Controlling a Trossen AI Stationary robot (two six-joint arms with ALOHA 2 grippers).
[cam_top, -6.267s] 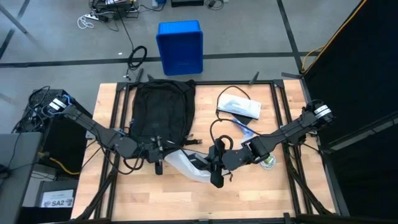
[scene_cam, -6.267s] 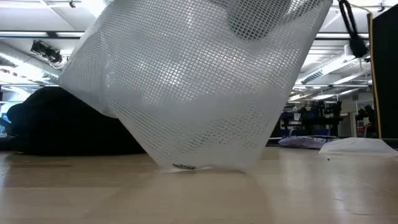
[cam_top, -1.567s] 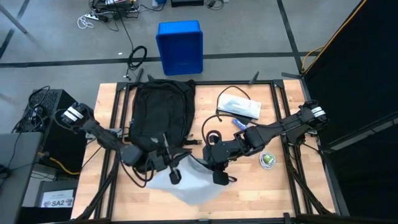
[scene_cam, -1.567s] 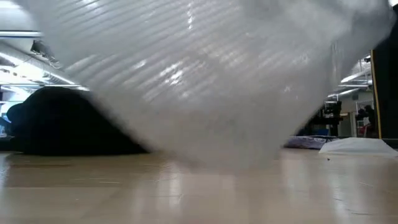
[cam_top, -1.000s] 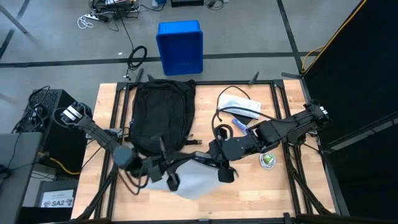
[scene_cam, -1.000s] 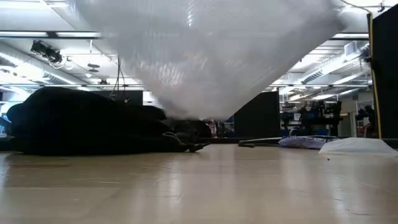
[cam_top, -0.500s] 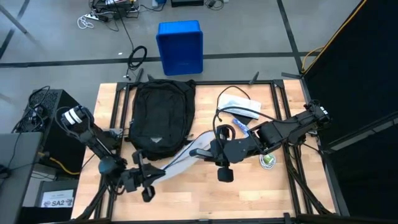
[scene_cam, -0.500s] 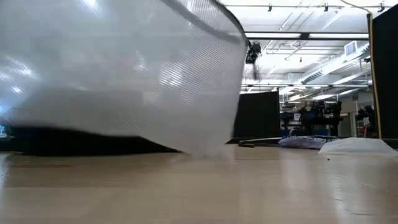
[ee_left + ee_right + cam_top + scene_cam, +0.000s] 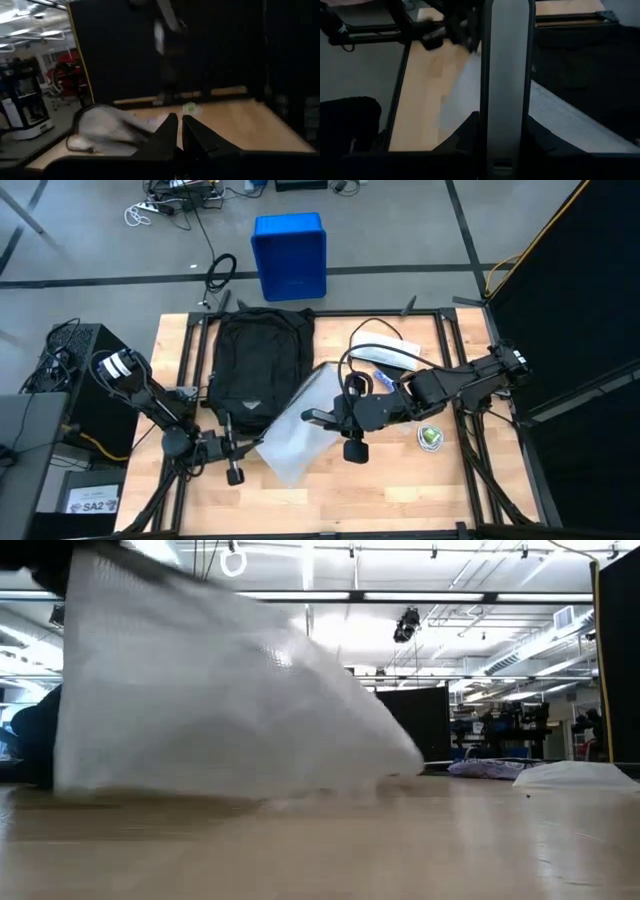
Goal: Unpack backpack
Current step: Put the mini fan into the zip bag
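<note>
Now: backpack flat on tabletop, far-left part. Right pincer at centre, clamped on long grey, black-edged thing above white mesh bag just beside the pack. Left pincer near left edge, fingers together, gripping corner of white mesh bag.

Two dark jointed arms with white-banded bases, black cabling.

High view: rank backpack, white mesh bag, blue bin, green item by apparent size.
1. backpack
2. white mesh bag
3. blue bin, though it sits on the floor, farther from the camera, so its rank is unsure
4. green item
</note>
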